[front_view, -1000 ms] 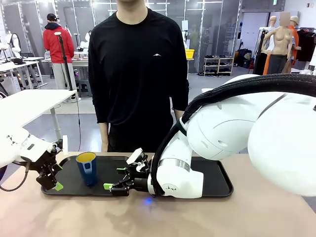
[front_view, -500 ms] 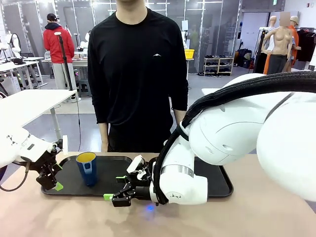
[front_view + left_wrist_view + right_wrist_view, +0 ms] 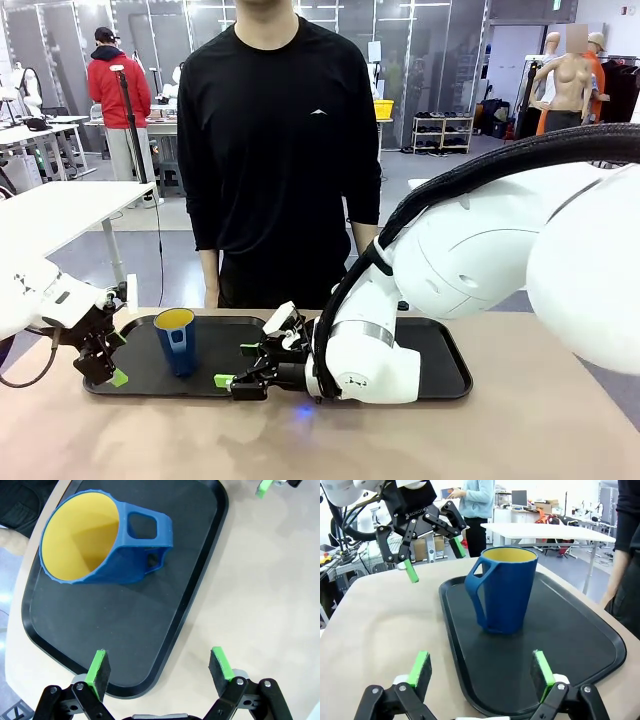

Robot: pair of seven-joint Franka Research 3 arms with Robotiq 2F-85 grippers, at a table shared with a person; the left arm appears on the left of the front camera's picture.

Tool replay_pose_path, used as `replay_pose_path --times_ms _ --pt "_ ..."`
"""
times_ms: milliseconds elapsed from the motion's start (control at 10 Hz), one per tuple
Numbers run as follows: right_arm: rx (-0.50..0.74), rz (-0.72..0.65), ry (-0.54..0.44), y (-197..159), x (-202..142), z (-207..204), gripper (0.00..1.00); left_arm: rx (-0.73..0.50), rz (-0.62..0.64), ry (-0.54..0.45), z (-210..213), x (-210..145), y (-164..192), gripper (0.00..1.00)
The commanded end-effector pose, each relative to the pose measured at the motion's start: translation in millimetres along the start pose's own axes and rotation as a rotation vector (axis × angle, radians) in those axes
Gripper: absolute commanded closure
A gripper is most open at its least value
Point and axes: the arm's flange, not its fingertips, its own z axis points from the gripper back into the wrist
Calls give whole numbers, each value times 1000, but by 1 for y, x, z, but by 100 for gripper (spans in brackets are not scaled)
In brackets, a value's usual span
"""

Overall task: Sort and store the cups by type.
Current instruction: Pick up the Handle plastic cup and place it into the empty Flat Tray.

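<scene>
**Q:** So what did the setup look like from your side?

**A:** Biggest thing was the tan table [image 3: 520, 440], with a person in a black top [image 3: 280, 150] standing at the far edge. Two black trays [image 3: 445, 365] lay side by side across the table's middle. My right arm [image 3: 480, 290] curled in over them, and my left arm [image 3: 30, 300] came in low at the left tray's left end.

**Q:** And the cup?

**A:** The dark blue cup [image 3: 176, 340] stood upright on the left tray, long axis vertical, yellow mouth facing up. Its handle pointed toward my side of the table; my right wrist view saw that handle on the cup's left [image 3: 506, 590].

**Q:** Your claws?

**A:** My right gripper [image 3: 244, 366] hovered low over the left tray, just right of the cup, fingers spread wide, nothing between them, aimed at the cup. My left gripper [image 3: 108, 358] hung at the left tray's left rim, also spread apart and holding nothing; in its own view [image 3: 160, 667] one pad sat over the tray edge, the other over bare table. Neither one touched the cup.
</scene>
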Motion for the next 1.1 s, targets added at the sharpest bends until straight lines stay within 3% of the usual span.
replay_pose_path --times_ms 0,1000 --pt "-6 26 5 5 -3 -3 0 17 1 15 -1 -1 0 0" --pt "-6 26 5 5 -3 -3 0 17 1 15 -1 -1 0 0"
